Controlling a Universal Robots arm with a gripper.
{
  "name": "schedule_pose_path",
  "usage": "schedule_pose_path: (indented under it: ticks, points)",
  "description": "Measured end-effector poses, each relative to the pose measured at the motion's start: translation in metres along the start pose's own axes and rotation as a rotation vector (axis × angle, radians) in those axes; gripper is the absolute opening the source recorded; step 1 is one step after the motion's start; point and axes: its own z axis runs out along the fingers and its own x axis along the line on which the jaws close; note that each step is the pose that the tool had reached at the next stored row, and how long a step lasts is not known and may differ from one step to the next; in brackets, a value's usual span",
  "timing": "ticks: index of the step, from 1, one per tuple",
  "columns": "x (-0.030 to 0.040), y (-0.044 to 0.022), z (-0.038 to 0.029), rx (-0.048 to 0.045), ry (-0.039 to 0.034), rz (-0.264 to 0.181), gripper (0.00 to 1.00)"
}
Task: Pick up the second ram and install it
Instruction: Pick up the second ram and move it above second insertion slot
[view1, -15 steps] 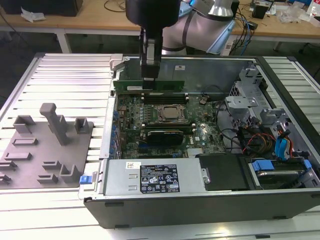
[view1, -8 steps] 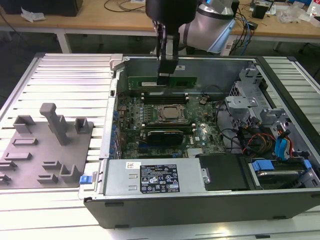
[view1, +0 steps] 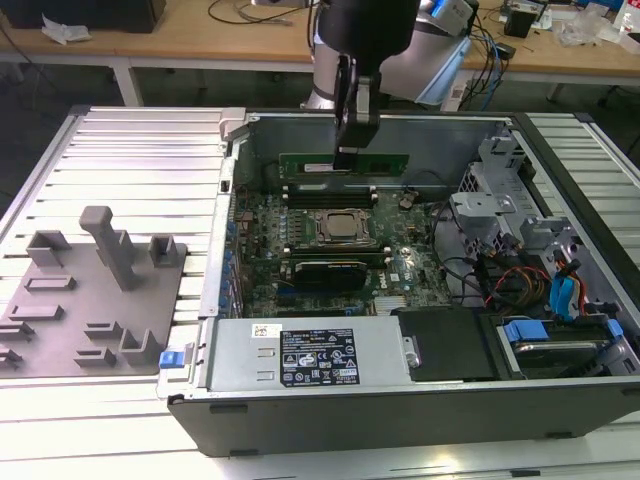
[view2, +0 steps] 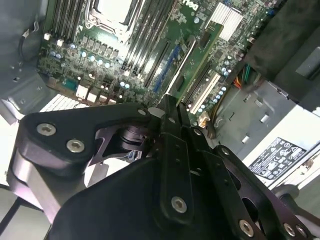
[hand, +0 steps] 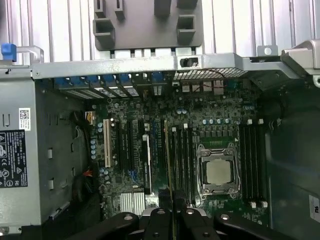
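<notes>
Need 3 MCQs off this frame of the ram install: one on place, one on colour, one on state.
1. Where is the ram?
A. on the tray
B. on the bench behind
C. inside the open case, over the motherboard

2. What colour is the ram?
A. green
B. blue
C. red

3. What state is the gripper in?
A. open
B. shut on the ram
C. shut, holding nothing

Answers:
1 C: in the exterior view the stick hangs level above the board, near the far slots.
2 A: its face shows green against the grey case wall.
3 B: the fingers pinch the stick near its middle.
</notes>
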Motion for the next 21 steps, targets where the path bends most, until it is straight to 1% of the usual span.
schedule_pose_path:
  ticks: [3,5,6,8,16,19,20,21]
  points:
    - [-0.0012,-0.0035,0.0058,-0.0003,0.0002,0.000,0.14]
    - [-0.0015,-0.0046,0.0075,-0.0003,0.0002,0.000,0.14]
    - [-0.0020,-0.0057,0.0094,-0.0003,0.0002,0.000,0.14]
    - [-0.0024,-0.0065,0.0117,-0.0004,0.0002,0.000,0.14]
    - [-0.0044,-0.0093,0.0289,-0.0004,0.0002,0.000,0.14]
    - [-0.0046,-0.0096,0.0326,-0.0004,0.0002,0.000,0.14]
    - [-0.0048,-0.0108,0.0343,-0.0004,0.0002,0.003,0.14]
    - [-0.0048,-0.0114,0.0356,-0.0006,-0.0003,0.017,0.14]
